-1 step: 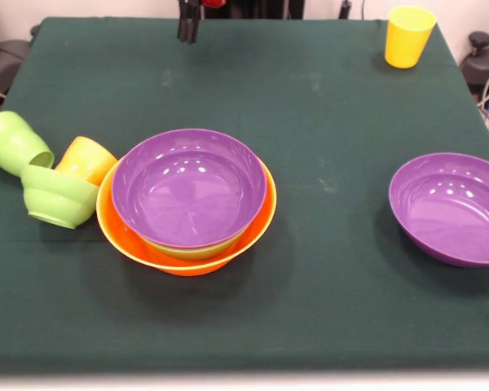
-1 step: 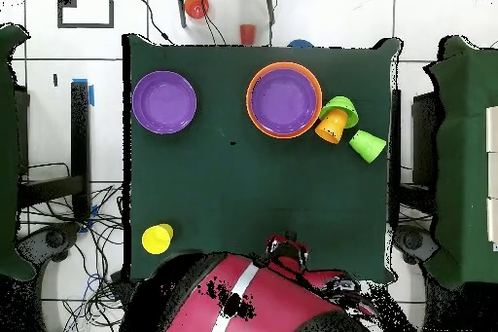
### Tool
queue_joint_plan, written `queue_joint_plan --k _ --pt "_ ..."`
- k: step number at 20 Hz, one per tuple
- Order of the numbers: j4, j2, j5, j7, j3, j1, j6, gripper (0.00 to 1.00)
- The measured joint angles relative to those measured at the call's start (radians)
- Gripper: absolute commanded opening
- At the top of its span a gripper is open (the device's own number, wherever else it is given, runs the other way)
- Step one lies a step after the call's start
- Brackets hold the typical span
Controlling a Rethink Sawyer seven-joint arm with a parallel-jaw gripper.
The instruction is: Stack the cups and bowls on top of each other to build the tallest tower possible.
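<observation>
Tower (image 1: 187,199) sits left of centre in the front view, on the green table (image 1: 326,106). Big orange bowl (image 1: 257,230) outermost, a light green bowl (image 1: 191,252) showing as a thin rim inside it, purple bowl (image 1: 189,186) on top, mouth up, tilted a bit toward the front. Blue bowl: can't make it out from either view.

Just left of the tower there's a cluster. Orange cup (image 1: 87,159) lies on its side, touching or all but touching the orange bowl's rim. Small light green bowl (image 1: 59,195) is tipped over, right beside that cup. Light green cup (image 1: 15,142) also on its side, mouth toward the small bowl, at the table's left edge. In the overhead view the same three fan out to the right of the pile.

Second purple bowl (image 1: 452,208) stands upright on its own, well apart, at the right edge in the front view. Yellow cup (image 1: 408,36) is upright in the far right corner, nowhere near anything else.

Gripper (image 1: 188,31) is only just in shot at the top edge of the front view, over bare cloth, well apart from the pile. It holds nothing; fingers look close together but can't tell for sure. Overhead view shows the red arm (image 2: 243,299) low by the table's bottom edge.

Off the table in the overhead view, red cup (image 2: 248,33) rests on the floor beyond the top edge.
</observation>
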Motion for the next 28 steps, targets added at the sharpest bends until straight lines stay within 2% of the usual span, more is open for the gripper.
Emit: queue_joint_plan --k 5,11,18,19,24,28 --pt "-0.001 0.02 0.039 0.0 -0.001 0.021 -0.005 0.0" --pt "0.0 -0.004 0.056 0.0 0.03 0.031 -0.005 0.0" --pt "0.009 -0.088 0.055 0.0 0.164 -0.061 0.078 0.0" --pt "0.02 -0.122 0.055 0.0 0.212 -0.1 0.134 0.0" --pt "0.062 -0.209 0.059 0.0 0.322 -0.194 0.285 0.0" --pt "0.111 -0.31 0.088 0.0 0.419 -0.269 0.44 0.0"
